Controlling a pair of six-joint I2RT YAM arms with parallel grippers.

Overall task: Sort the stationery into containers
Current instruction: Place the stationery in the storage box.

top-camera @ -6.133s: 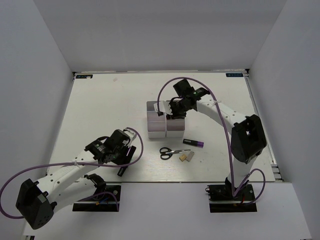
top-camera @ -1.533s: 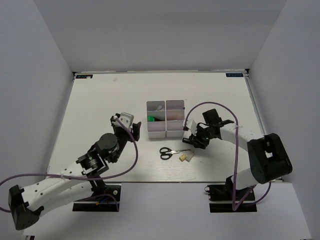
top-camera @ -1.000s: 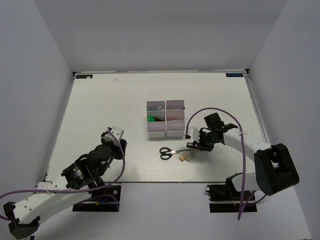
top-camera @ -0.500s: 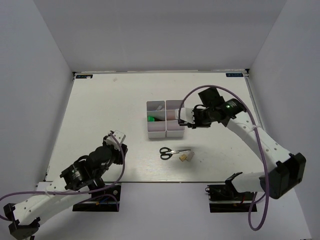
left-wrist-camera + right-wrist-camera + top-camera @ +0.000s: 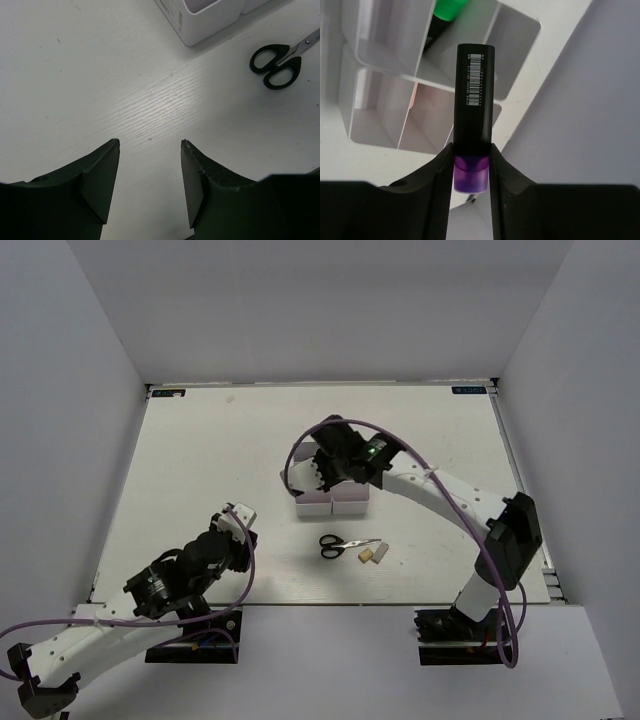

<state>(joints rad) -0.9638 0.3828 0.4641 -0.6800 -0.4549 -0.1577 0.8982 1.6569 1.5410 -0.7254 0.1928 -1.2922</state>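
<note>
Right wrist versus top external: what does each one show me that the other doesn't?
Only the right wrist view: the purple marker pinched in the right gripper, its purple end at the fingers, hanging above the bins. A green-capped marker lies in one bin.

Only the top external view: the scissors and two erasers on the table near the bins, and the left gripper off to the left.

Both views: the right gripper over the bins, though from above the arm hides most of them.
</note>
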